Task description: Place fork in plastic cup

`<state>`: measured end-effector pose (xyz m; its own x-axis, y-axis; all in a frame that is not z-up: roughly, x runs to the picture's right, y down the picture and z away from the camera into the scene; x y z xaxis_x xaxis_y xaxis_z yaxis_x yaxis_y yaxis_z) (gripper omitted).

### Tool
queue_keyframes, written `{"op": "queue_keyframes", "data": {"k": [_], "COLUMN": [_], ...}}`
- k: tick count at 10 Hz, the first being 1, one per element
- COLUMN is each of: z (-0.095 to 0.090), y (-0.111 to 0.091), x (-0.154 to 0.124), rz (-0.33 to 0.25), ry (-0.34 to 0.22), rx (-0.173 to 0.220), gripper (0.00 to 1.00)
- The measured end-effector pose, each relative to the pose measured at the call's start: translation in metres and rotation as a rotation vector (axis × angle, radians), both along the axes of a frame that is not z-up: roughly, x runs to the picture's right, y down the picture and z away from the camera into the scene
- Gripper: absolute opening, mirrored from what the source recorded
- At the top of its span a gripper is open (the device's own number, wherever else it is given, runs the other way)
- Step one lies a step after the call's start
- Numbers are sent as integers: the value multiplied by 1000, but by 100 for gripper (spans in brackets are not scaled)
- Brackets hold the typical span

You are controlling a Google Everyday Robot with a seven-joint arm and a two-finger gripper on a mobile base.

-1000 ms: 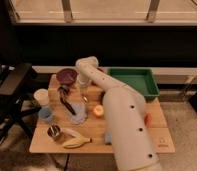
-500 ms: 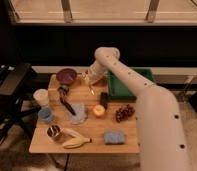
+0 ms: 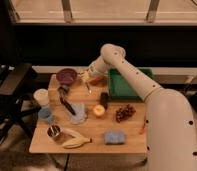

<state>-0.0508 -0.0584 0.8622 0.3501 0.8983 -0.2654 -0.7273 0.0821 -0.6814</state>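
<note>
The hand [image 3: 87, 76] hangs above the desk's [image 3: 127, 135] far edge, closed on the fork [image 3: 88, 87], which dangles down from it, clear of the surface. Near the left edge stand a white cup [image 3: 41, 96] and a blue cup [image 3: 46, 115]. A purple bowl [image 3: 66, 76] sits just left of the hand. A banana [image 3: 76, 142] lies at the front edge, grapes [image 3: 124, 112] toward the right, and a green tray [image 3: 123, 84] at the far right corner.
</note>
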Motion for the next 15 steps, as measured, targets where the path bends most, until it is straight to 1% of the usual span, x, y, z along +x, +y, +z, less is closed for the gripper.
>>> {"op": "queue_keyframes", "data": {"k": [5, 6, 7, 8, 9, 11, 12, 14, 15], "z": [1, 0, -4, -10, -18, -34, -45, -59, -71], "y": [1, 1, 2, 2, 3, 6, 9, 18, 30], "x": [1, -2, -7, -18, -36, -82, -112, -154, -184], "rz": [1, -2, -5, -5, -7, -20, -40, -80, -130], "ry": [-1, -15, -43, -90, -145, -250, -311, -384, -438], "rx": [-2, 3, 11, 22, 35, 55, 65, 74, 76], "gripper": [0, 0, 0, 0, 0, 0, 0, 0, 0]}}
